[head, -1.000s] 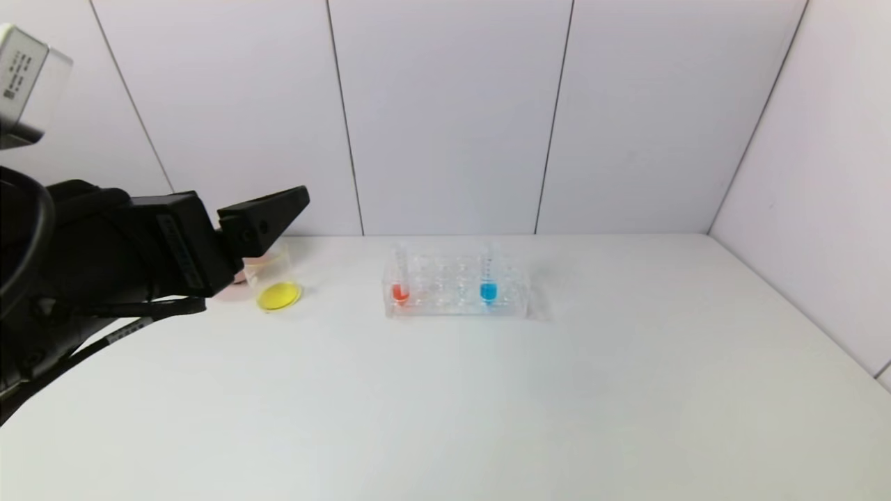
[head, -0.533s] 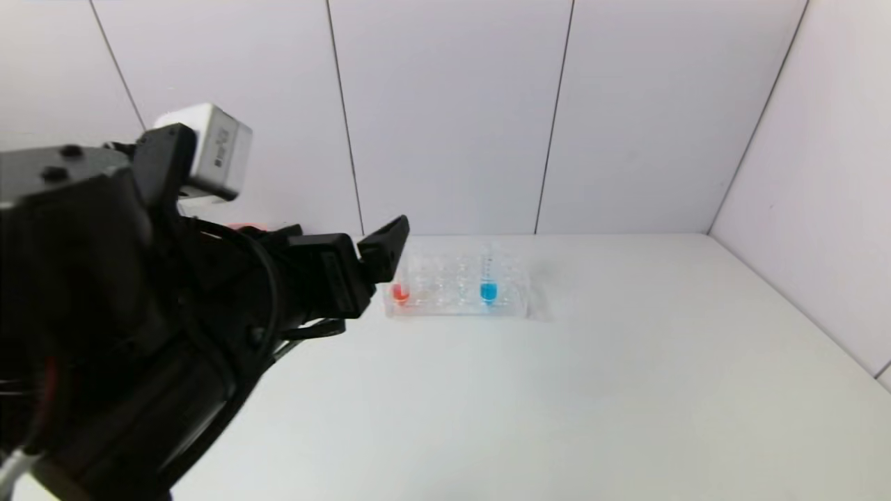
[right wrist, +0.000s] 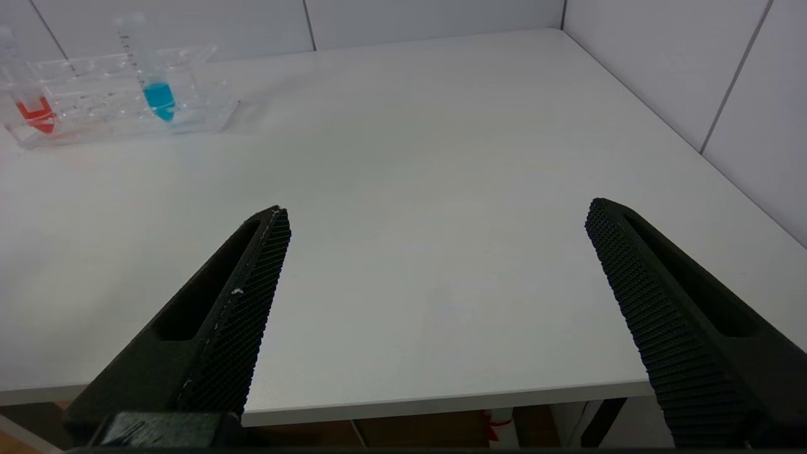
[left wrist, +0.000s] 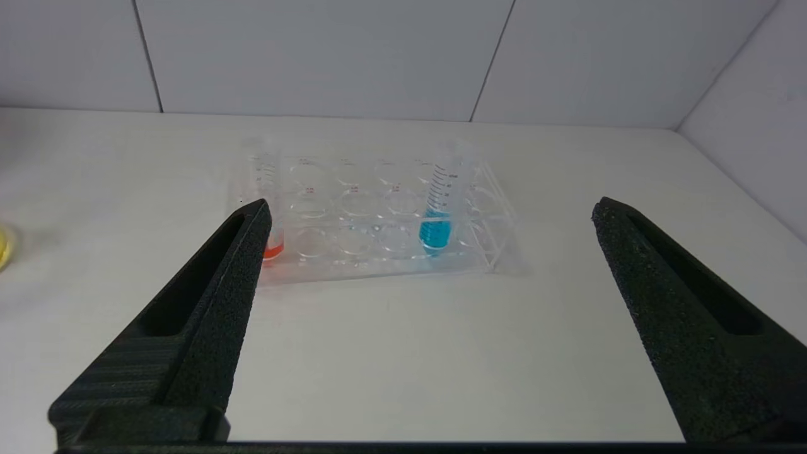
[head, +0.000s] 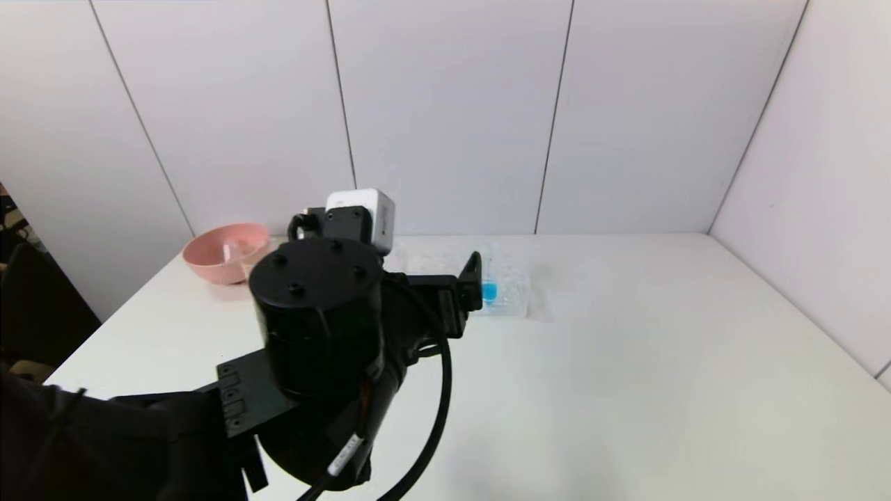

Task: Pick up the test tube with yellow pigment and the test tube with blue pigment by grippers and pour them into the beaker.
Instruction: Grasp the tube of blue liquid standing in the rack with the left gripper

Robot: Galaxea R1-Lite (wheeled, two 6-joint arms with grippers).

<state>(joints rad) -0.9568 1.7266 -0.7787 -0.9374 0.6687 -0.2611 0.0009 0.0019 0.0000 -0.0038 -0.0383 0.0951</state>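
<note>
Blue pigment test tube (left wrist: 436, 211) upright in clear rack (left wrist: 378, 217), untouched.
We see left gripper (left wrist: 429, 211) spread wide, facing it; right gripper (right wrist: 435, 217) spread, idle near table edge. Yellow looks poured; blue pour remains.

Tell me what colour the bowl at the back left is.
Pink; the bowl shows best in the head view.

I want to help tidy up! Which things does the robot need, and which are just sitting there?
Needed: blue tube; beaker, barely in view; left gripper, jaws open, facing the rack; right gripper, jaws open, parked.
Just there: red tube; rack; pink bowl.
</note>
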